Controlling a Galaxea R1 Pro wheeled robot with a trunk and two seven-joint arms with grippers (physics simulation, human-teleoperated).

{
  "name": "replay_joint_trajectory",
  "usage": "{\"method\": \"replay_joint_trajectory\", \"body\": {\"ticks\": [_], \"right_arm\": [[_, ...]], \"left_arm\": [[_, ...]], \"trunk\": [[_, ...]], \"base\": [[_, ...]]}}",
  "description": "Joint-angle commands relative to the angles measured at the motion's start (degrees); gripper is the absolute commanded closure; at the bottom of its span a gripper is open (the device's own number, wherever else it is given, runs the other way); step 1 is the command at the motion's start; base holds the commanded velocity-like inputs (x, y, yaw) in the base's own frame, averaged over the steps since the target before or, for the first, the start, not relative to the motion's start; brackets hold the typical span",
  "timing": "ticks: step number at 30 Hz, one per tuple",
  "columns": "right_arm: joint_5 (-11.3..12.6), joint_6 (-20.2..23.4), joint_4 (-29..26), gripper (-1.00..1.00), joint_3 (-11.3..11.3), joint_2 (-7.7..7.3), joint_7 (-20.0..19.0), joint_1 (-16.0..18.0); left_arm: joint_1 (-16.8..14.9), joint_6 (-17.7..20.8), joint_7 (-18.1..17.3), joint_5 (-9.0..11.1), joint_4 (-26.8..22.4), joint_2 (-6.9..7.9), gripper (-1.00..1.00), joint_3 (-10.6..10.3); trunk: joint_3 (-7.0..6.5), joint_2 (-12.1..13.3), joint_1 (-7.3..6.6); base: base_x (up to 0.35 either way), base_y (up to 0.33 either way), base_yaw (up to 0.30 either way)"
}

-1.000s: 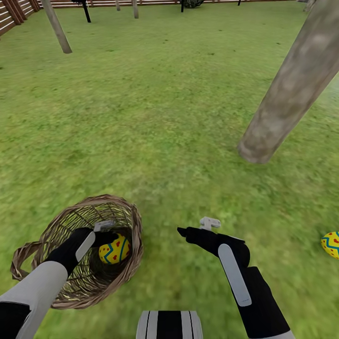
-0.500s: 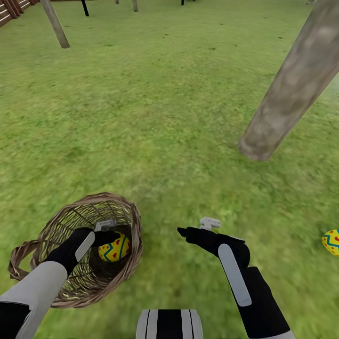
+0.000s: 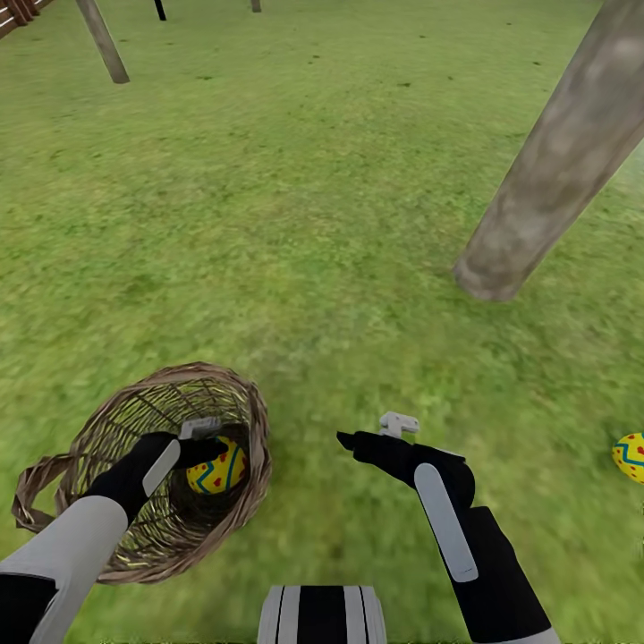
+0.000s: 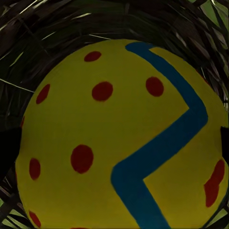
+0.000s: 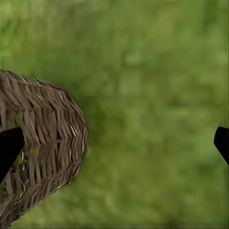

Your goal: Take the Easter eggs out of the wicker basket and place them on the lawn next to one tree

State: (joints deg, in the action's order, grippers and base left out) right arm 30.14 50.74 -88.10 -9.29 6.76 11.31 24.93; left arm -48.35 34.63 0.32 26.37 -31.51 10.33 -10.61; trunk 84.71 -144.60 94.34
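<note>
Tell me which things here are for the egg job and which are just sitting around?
For the job:
- egg in the basket
- egg on the grass
- wicker basket
- thick tree trunk
- lawn
- left gripper, inside the basket
- right gripper

Just around:
- far thin trunk
- fence corner

Second egg (image 3: 631,456) cut off by the head view's right edge — tree (image 3: 555,170) canopy out of frame. Left hand (image 3: 199,447) fingertips hidden inside wicker basket (image 3: 54,470); grip on egg (image 3: 217,466) unclear.
</note>
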Motion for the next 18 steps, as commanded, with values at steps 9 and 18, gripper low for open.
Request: {"method": "replay_joint_trajectory", "body": {"ticks": [9,18], "right_arm": [[0.6,0.2,-0.1,-1.00,0.0,0.01,0.6,0.0],[0.6,0.2,-0.1,-1.00,0.0,0.01,0.6,0.0]], "left_arm": [[-0.1,1.0,0.1,0.1,0.0,0.13,-1.00,-0.3],[-0.1,1.0,0.1,0.1,0.0,0.13,-1.00,-0.3]], "trunk": [[0.49,0.0,0.05],[0.49,0.0,0.05]], "base": [[0.000,0.000,0.000],[0.000,0.000,0.000]]}}
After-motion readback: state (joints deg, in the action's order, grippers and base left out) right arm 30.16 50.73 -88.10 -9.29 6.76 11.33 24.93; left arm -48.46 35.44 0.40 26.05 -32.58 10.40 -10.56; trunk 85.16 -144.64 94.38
